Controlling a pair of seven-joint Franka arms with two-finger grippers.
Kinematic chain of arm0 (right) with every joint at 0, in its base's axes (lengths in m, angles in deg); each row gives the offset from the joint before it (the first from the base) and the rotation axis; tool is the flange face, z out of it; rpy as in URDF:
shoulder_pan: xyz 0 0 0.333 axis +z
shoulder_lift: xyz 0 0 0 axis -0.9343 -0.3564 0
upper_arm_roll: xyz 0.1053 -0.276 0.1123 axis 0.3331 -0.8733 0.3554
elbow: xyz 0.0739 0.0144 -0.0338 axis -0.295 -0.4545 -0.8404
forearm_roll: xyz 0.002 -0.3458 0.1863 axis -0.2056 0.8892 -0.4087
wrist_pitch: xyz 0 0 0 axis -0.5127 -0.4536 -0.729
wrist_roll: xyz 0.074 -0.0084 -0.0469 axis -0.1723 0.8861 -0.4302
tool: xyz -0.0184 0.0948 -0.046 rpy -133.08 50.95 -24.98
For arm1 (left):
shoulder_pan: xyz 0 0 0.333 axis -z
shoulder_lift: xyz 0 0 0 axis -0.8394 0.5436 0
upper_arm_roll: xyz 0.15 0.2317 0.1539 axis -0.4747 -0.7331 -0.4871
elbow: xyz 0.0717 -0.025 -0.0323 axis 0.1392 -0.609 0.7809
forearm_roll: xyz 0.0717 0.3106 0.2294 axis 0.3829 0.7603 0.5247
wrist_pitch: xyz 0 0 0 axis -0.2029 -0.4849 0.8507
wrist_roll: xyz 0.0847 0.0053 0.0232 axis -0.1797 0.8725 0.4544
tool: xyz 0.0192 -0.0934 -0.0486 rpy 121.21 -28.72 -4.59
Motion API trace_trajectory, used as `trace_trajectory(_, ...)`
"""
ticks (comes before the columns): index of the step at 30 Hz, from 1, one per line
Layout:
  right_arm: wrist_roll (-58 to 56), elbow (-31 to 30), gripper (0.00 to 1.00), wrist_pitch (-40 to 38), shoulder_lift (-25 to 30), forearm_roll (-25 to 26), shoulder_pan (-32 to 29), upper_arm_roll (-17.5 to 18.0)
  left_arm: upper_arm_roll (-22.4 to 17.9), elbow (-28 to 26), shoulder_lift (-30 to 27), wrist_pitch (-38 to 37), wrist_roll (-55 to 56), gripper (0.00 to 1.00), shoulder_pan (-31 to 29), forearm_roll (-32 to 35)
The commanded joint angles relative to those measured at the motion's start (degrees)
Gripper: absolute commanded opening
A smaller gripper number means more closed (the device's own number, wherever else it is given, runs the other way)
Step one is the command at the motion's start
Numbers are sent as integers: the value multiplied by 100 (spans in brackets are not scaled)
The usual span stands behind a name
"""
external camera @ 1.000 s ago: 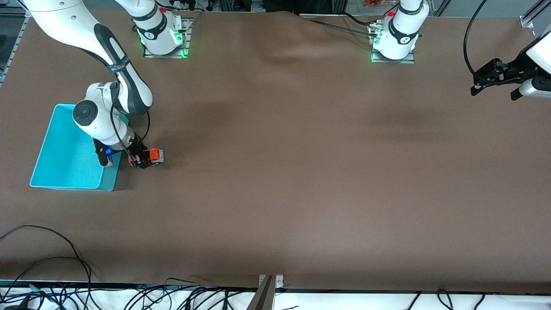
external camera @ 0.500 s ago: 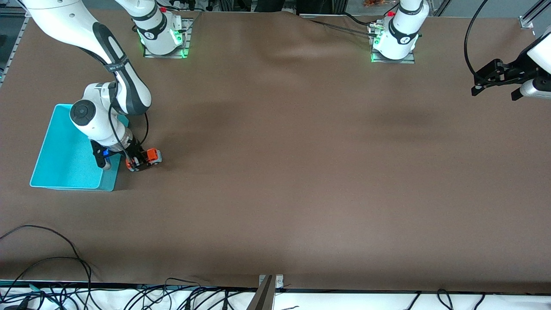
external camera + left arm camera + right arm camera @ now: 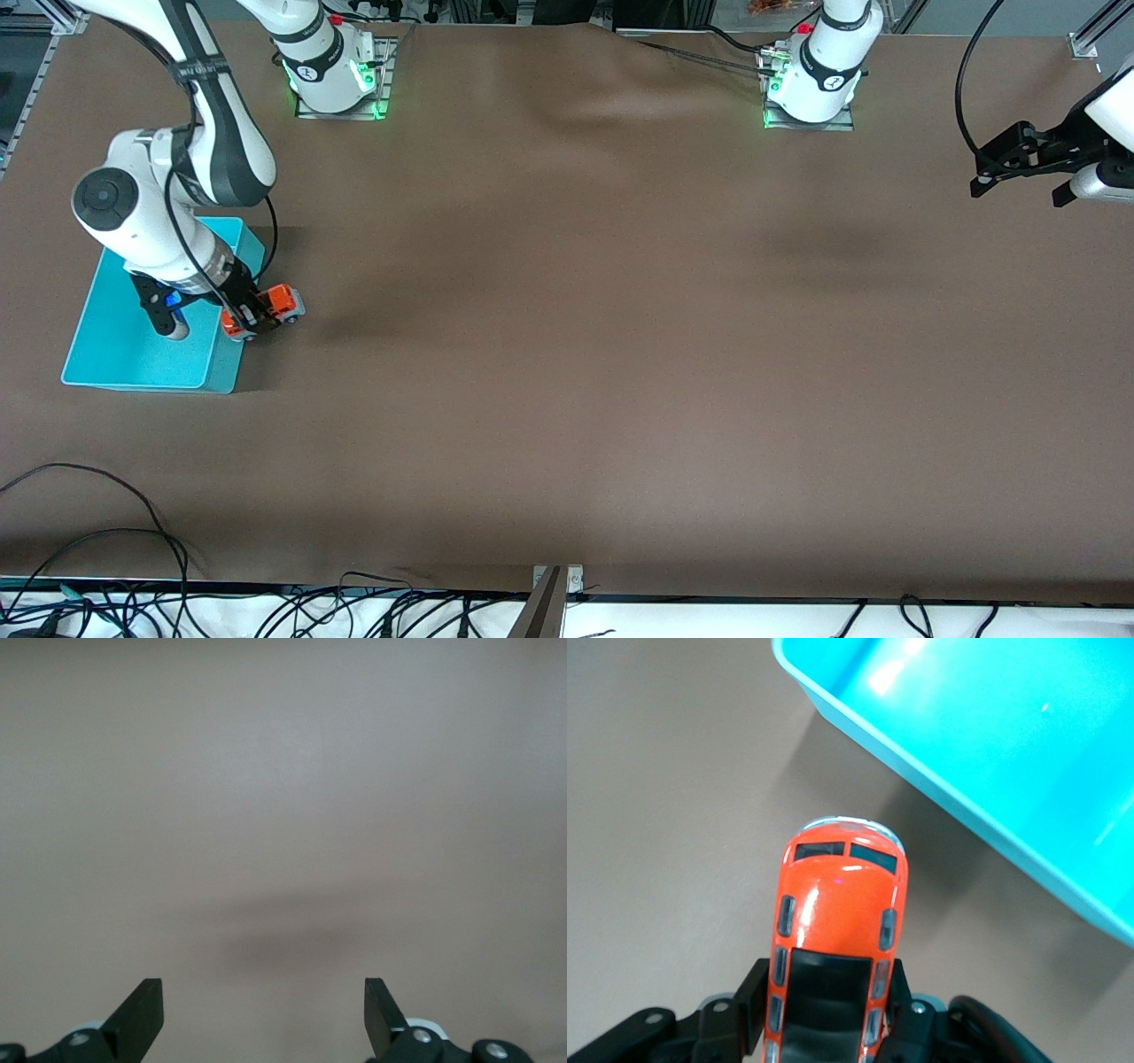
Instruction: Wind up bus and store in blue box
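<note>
A brown table (image 3: 620,354) holds 1 small orange-red bus (image 3: 266,310), 1 turquoise box (image 3: 124,354) and 2 robot arms.

The right gripper (image 3: 251,316) is clamped on the rear half of the bus, 1 black finger (image 3: 749,1010) pressed to each side, holding it in the air over the cloth just beside the box's long wall that faces the table's middle. In the right wrist view the bus's windscreen end points away from the gripper, with brown cloth below it and the box wall (image 3: 939,771) close by. The box sits open-topped at the right arm's end of the table, with nothing seen inside it.

A second ago the bus was on the cloth just beside the box; it has since risen and shifted toward the box, and the arm has drawn up with it.

The left gripper (image 3: 1019,164) waits high over bare cloth at the left arm's end, its 2 fingers (image 3: 142,1014) spread wide and holding nothing.

The whole middle of the table is bare cloth. Loose cables (image 3: 97,540) trail along the edge nearest the front camera.
</note>
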Motion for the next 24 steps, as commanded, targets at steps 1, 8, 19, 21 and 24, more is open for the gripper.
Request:
trace_trajectory(1, -686, -7, 0, -469, 391, 120, -34, 14, 1, 146, 62, -122, 41, 100, -42, -85)
trace_trajectory(8, -2293, 71, 0, -1146, 690, 164, -394, -21, 1, 146, 62, -122, 41, 100, -33, -85)
trace_trajectory(19, -4325, 151, 0, -1287, 638, 638, -746, -531, 10, 146, 71, -122, 41, 100, -33, -85)
trace_trajectory(21, -4536, 177, 0, -1261, 551, 734, -755, -627, 10, 146, 62, -122, 41, 100, -33, -85)
trace_trajectory(24, -4844, 247, 0, -1243, 375, 910, -851, -707, 10, 146, 62, -122, 41, 100, -33, -85)
